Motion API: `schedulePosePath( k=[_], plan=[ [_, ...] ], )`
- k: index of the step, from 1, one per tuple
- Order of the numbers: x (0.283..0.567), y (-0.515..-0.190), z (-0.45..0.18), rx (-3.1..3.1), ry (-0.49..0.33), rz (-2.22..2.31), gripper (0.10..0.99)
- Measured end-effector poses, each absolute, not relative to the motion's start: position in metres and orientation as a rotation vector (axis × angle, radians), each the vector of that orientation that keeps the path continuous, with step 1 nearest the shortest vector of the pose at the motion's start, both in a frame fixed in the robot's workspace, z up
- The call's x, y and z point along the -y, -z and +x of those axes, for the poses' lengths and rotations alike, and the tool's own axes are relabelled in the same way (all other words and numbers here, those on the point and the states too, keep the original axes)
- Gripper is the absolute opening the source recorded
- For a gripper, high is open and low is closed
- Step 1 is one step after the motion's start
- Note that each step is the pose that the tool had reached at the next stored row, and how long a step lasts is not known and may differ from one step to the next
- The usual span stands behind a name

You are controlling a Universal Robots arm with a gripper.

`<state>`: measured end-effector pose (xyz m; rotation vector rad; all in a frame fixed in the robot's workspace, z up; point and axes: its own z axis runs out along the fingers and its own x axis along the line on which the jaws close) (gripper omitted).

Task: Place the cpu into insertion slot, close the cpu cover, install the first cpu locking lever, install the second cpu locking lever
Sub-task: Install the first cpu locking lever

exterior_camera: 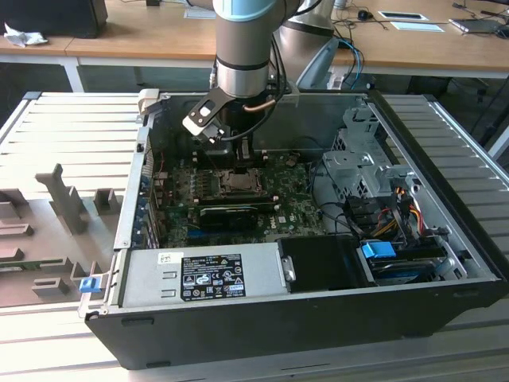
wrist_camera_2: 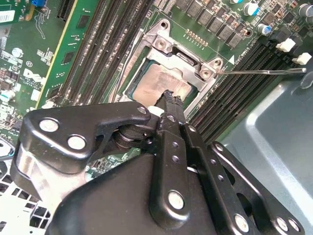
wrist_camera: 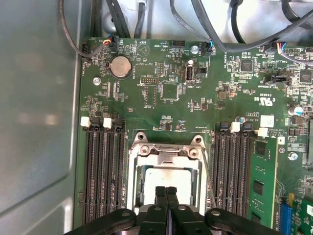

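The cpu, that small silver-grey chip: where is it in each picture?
Exterior view: the small flat silver-grey square cpu sits mid-board, under the grey robot arm.
Second wrist view: the cpu lies just past the black hand.
First wrist view: it is at the hand's shut tips, between the black memory slots.
Shared landmark: the thin silver windowed cpu cover around it.

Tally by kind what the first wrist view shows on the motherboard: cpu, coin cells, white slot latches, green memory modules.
cpu: 1
coin cell: 1
white slot latches: 4
green memory module: 1
Total: 7
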<state>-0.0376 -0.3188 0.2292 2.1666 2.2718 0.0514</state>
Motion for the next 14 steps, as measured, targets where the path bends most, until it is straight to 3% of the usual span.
schedulePosePath(
  k=[14],
  plan=[
    [0.319, -0.242, -0.038, -2.272, -0.051, 2.167, 0.106]
  ],
)
